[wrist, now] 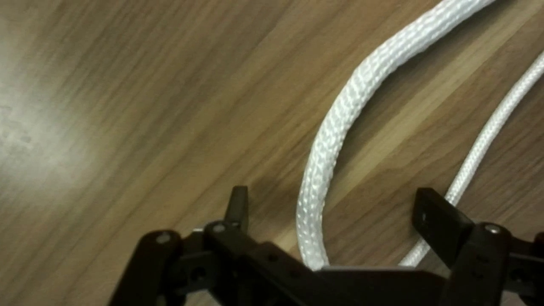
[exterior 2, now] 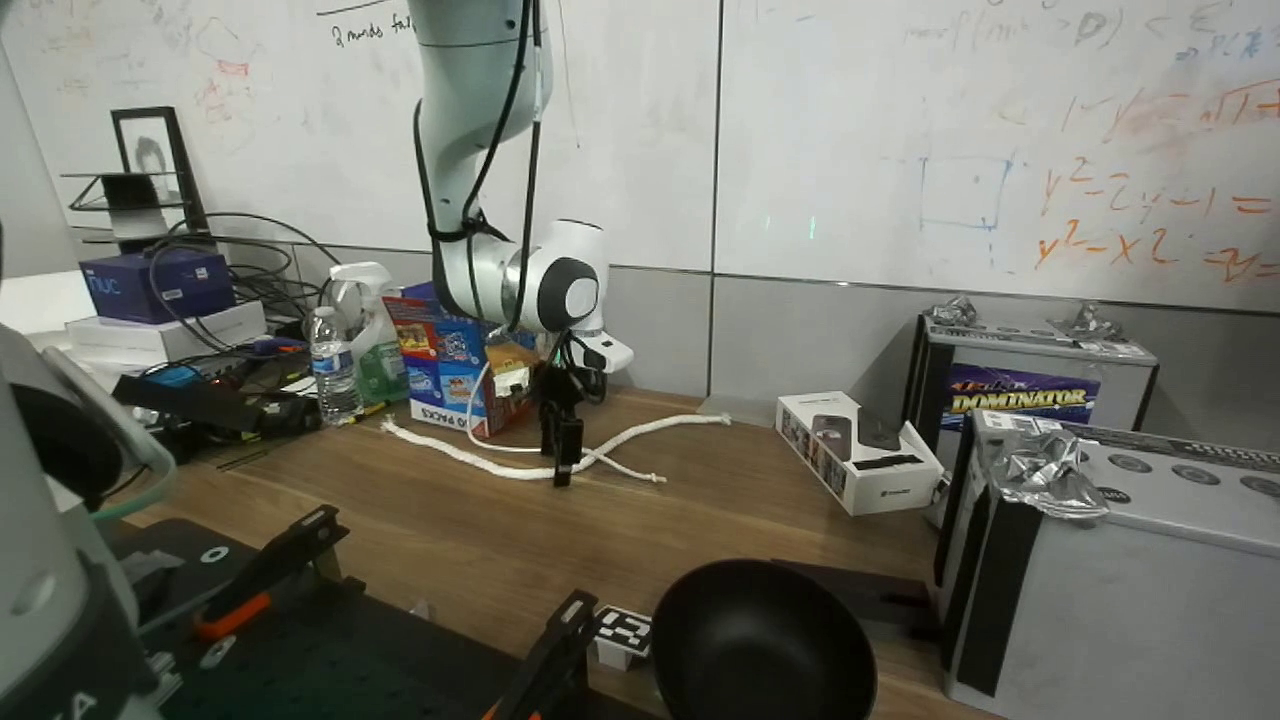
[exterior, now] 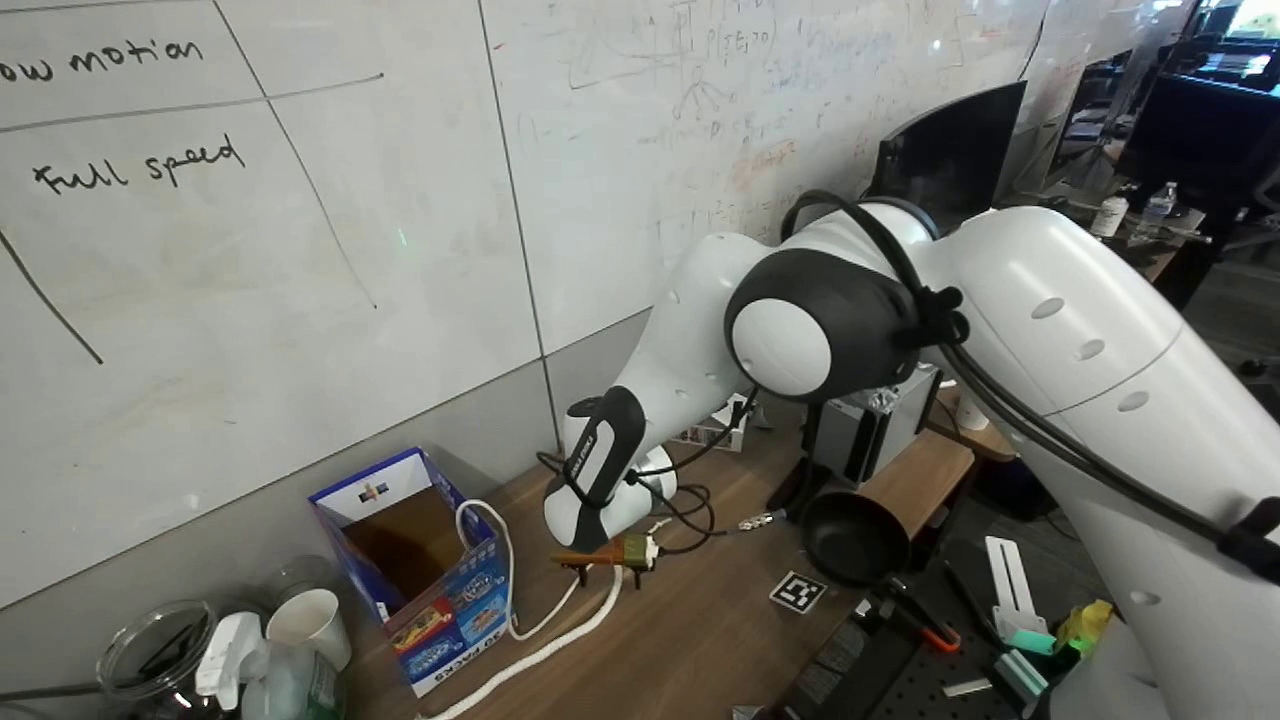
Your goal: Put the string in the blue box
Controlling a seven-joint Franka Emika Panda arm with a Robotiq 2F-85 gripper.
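Note:
The blue box stands against the wall with its top open, also seen in an exterior view as the printed blue box. The string, a thin white cord, runs over the box's rim with one part inside and the rest on the table. A thicker white rope lies beside it. Low over the table, my gripper is open. In the wrist view the thicker rope passes between its fingers, ungripped. Partly hidden behind the right finger runs the thin string.
Near the box stand a spray bottle, a water bottle and a paper cup. A black pan, a white carton and grey device boxes occupy the opposite side. A whiteboard wall rises behind.

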